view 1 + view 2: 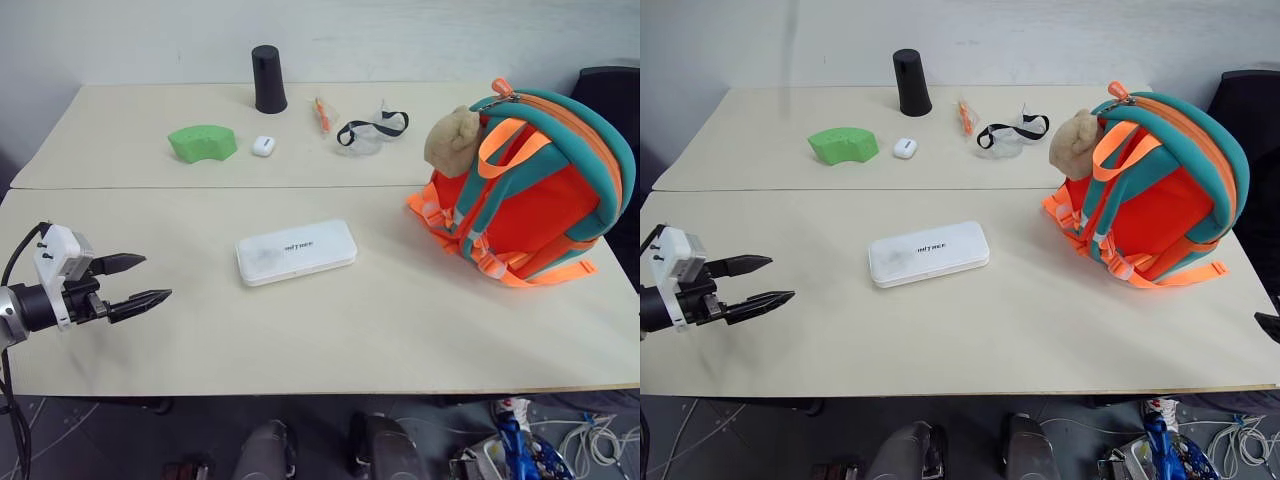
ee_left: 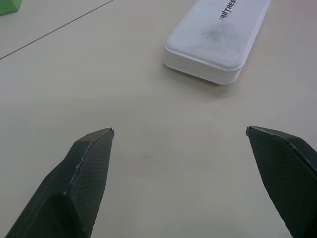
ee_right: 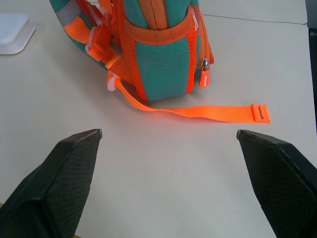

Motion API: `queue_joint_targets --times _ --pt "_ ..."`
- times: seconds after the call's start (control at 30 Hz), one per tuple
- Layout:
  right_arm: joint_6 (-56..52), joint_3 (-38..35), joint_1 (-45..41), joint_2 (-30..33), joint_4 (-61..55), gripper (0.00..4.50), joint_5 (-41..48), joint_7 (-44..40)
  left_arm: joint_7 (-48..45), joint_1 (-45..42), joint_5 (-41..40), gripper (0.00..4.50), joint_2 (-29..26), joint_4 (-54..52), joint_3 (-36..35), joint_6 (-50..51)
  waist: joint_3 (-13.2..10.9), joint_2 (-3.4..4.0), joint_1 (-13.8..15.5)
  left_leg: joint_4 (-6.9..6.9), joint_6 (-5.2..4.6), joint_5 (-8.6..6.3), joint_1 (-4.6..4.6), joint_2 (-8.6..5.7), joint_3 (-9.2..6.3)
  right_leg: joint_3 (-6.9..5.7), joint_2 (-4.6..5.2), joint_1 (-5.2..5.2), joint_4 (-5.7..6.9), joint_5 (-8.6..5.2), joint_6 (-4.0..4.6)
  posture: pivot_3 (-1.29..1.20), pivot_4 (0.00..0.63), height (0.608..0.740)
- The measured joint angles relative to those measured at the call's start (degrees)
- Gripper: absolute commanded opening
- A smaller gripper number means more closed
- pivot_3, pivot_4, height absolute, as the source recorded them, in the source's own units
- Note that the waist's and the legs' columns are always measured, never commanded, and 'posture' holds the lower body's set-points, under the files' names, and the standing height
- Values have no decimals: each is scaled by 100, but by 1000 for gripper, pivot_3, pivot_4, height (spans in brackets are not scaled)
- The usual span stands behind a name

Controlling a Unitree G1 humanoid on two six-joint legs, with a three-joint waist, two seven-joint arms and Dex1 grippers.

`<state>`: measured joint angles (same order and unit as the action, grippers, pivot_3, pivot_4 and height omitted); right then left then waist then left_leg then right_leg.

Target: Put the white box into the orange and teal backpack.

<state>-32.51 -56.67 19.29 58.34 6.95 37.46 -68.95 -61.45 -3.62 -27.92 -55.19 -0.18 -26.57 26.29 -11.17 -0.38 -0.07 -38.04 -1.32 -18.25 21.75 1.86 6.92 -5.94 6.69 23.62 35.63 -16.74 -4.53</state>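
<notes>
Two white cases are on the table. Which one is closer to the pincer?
The long flat white box, mid-table, lies closer to the open left pincer. The tiny white case sits farther back, beside the green block.

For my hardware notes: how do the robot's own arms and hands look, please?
The left hand has two black, pointed, tapering fingers with a fine woven texture. Behind them sit a white blocky housing, a dark cylindrical wrist and a thin black cable. The right hand has the same black textured pointed fingers.

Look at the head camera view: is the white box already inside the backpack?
No: the white box lies flat on the table, apart from the backpack.
</notes>
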Motion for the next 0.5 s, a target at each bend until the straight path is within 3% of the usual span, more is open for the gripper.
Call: queue_joint_targets --times 0.5 --pt "132 0 29 -75 -14 4472 -171 41 97 -70 127 4500 0 94 199 -32 0 0 0 0 4 -2 -2 0 1 2 0 0 1 0 0 0 150 740"
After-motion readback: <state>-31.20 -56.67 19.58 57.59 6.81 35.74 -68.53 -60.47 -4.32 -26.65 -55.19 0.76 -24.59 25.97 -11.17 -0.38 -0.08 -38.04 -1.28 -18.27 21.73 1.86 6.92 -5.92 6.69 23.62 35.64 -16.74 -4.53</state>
